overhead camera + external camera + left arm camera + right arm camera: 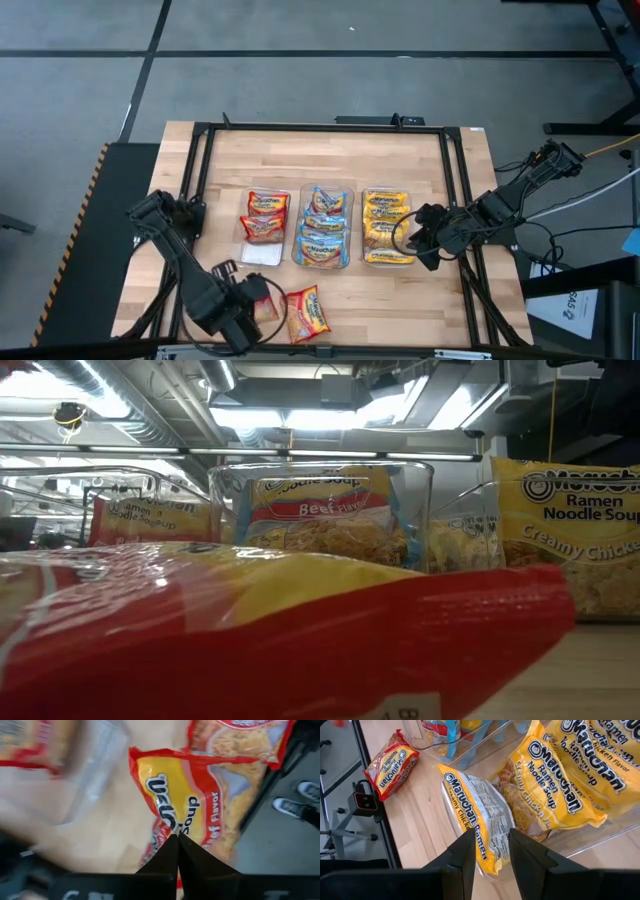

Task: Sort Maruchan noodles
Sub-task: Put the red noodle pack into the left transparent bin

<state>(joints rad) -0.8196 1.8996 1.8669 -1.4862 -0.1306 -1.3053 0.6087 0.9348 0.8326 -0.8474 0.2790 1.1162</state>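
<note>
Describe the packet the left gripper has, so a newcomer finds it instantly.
Start at the three clear tubs mid-table, then look to the near table edge. Two red-orange packets are there, one lying loose; the left gripper is shut on the red-orange beef packet, unlike the free packet beside it.

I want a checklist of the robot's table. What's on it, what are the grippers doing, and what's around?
Surface: wooden table, black frame.
Job's things: red, blue and yellow packets in three clear tubs; red packet loose at the near edge.
Clutter: nothing seen.
Grippers: left gripper shut on another red packet; right gripper part open above a yellow packet.
Cables: cables beside the right arm.
Surroundings: grey floor, shoes.
</note>
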